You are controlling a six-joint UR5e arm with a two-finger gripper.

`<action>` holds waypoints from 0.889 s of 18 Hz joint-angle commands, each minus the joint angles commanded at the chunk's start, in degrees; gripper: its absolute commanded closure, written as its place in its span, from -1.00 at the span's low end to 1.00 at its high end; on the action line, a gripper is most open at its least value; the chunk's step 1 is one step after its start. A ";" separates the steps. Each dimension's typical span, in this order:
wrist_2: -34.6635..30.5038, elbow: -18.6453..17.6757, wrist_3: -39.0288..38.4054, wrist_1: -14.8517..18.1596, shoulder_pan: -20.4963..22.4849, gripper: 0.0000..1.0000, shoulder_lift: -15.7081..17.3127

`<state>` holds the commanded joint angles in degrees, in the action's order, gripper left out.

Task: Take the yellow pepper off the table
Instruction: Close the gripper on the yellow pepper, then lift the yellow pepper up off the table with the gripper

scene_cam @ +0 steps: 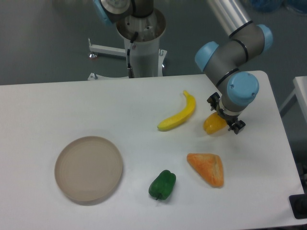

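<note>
At the three o'clock side of the flat white counter [72, 105], the small glossy yellow-orange pepper [214, 124] is lying directly under the black two-finger gripper [223, 115], whose fingers are straddling it, spread; contact is unclear. The long curved yellow banana [178, 114] is lying just beside, at nine o'clock.

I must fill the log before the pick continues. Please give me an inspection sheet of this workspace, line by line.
Surface: white table, rounded far-right corner.
Job's things: yellow pepper lying on the table, right of the banana, partly covered by the pincer.
Clutter: banana; orange wedge; green pepper; round beige plate, nothing in it.
Grippers: pincer directly over the pepper; it is open.
Cables: black cable on the white pedestal behind the table.
Surroundings: dark grey floor.
</note>
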<state>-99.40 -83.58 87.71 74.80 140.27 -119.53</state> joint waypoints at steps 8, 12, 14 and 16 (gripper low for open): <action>0.00 -1.06 0.00 -0.35 0.09 -0.59 0.00; 0.00 -0.62 0.09 -0.35 0.26 -0.23 0.00; 0.00 -0.53 0.00 -0.35 0.26 -0.16 0.00; 0.00 -0.27 0.09 -0.26 0.26 -0.11 0.00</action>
<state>-99.40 -83.85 87.80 74.53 140.54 -119.53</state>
